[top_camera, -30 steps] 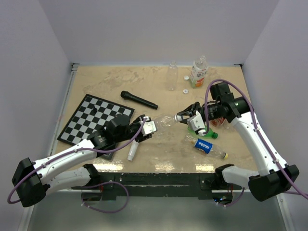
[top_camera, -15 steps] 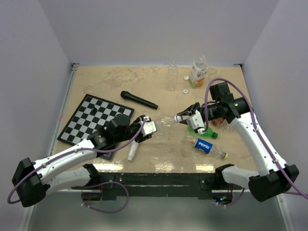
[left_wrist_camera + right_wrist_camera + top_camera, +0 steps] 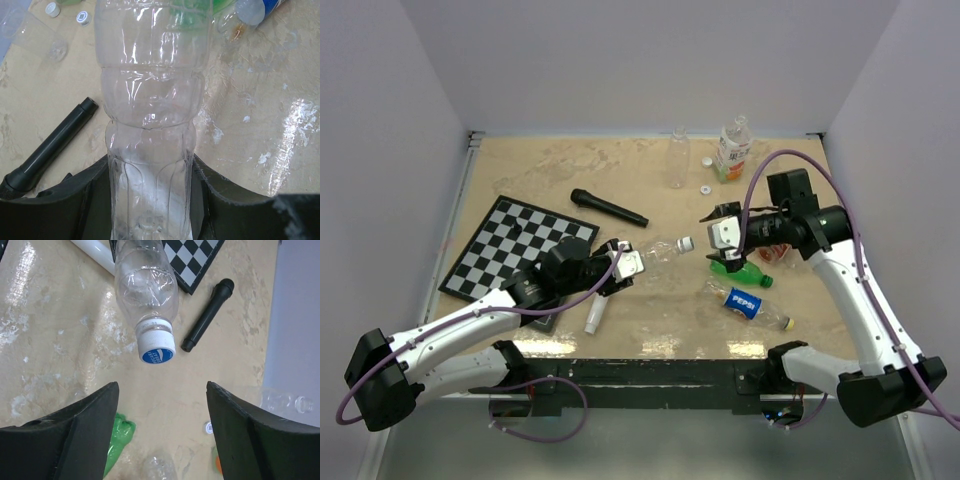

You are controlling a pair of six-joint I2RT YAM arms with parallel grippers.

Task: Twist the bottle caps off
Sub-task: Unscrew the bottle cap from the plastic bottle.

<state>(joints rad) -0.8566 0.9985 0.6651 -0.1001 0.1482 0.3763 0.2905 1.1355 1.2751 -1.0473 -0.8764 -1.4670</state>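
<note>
A clear plastic bottle (image 3: 655, 254) lies tilted over the table, its base clamped between my left gripper's (image 3: 620, 266) fingers. The left wrist view shows that bottle (image 3: 150, 100) filling my left gripper (image 3: 150, 200). Its neck carries a bottle cap (image 3: 687, 242), white with a blue top (image 3: 157, 347). My right gripper (image 3: 718, 224) hangs open a short way right of the cap, touching nothing. In the right wrist view the cap sits just ahead of my right gripper (image 3: 162, 386). Two loose white caps (image 3: 706, 161) (image 3: 704, 189) lie at the back.
A black microphone (image 3: 608, 208) and a chessboard (image 3: 515, 250) lie left of centre. A white cylinder (image 3: 594, 314) lies near the front edge. A green bottle (image 3: 740, 272) and a Pepsi bottle (image 3: 752, 305) lie under my right arm. Two upright bottles (image 3: 677, 158) (image 3: 733, 150) stand at the back.
My right gripper has opened, let go of the cap and drawn back to the right. The cap stays on the bottle neck. The left arm has held still.
</note>
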